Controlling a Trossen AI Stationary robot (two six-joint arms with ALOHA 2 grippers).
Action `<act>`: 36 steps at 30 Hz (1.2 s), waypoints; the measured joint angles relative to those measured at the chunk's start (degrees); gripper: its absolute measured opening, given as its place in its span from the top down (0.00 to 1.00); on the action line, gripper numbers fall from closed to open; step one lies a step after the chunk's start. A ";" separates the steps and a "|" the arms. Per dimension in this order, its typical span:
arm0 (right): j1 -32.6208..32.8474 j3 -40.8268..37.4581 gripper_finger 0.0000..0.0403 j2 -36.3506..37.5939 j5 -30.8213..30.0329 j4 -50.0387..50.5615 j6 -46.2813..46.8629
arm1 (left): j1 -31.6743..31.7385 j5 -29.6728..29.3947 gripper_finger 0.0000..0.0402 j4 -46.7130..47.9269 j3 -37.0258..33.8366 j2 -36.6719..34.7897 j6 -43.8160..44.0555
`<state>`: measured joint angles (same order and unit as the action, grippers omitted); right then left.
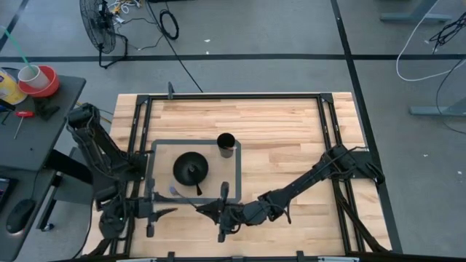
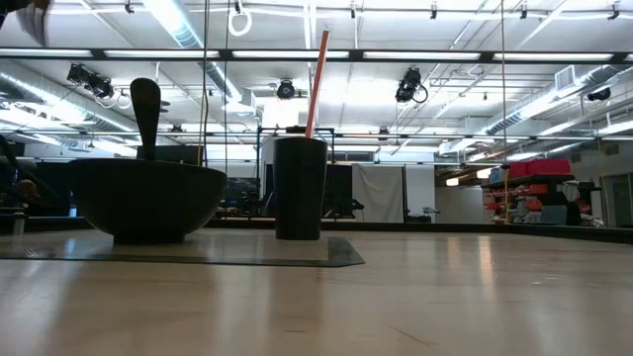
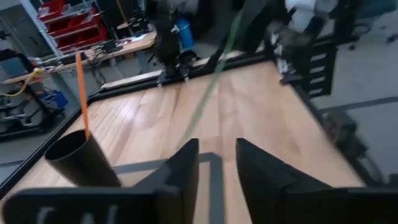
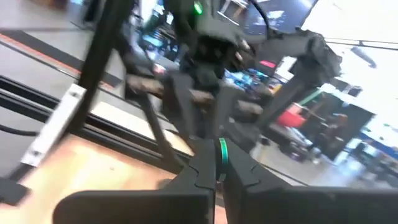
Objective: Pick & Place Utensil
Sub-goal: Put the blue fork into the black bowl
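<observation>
Right hand point(image 4: 219, 177) pinches thin green stick point(image 4: 222, 152)

Left hand point(image 3: 216, 163) slightly spread; low and left wrist views show orange straw point(image 2: 316, 83) (in black cup point(image 2: 300, 188)) upright.

I'm looking down on two dark, near-black arms, each a chain of chunky jointed segments with rounded housings at the joints. The left arm point(image 1: 98, 149) is bulky and matte, with thick blocks stacked along its length and black cabling bunched near its base. The right arm point(image 1: 320, 175) looks slimmer, a long tapering run of dark links with a knot of cables where it mounts. From the wrist cameras, the left tool point(image 3: 216, 168) shows two flat, angular black fingers with bevelled edges above a broad dark bar carrying faint pale lettering I can't read. The right tool point(image 4: 219, 168) shows matching black fingers with notched inner edges.
</observation>
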<state>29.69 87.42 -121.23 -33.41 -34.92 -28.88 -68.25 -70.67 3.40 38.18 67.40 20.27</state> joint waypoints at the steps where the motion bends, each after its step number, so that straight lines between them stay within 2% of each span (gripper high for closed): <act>1: 0.00 0.00 0.98 0.00 -0.99 0.13 -0.72 | -0.48 -0.04 0.70 0.29 0.81 0.00 -0.02; 6: -0.20 -0.04 0.98 0.09 -5.22 7.41 -1.62 | -3.29 -0.04 0.59 0.83 3.76 0.00 -2.14; 10: -2.13 -0.04 0.98 0.09 -1.91 12.39 -1.58 | -4.56 -0.06 0.55 0.84 4.08 0.00 -2.96; 19: -9.15 -0.04 0.98 0.09 8.46 21.64 -0.61 | -4.58 -0.02 0.55 1.03 4.08 0.00 -2.95; 36: -11.93 -0.04 0.98 0.04 11.60 31.43 -0.09 | -4.56 0.00 0.55 1.18 4.08 0.00 -2.95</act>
<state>17.76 87.37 -121.19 -21.80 -3.49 -28.97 -72.82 -70.67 4.58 42.26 67.40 17.32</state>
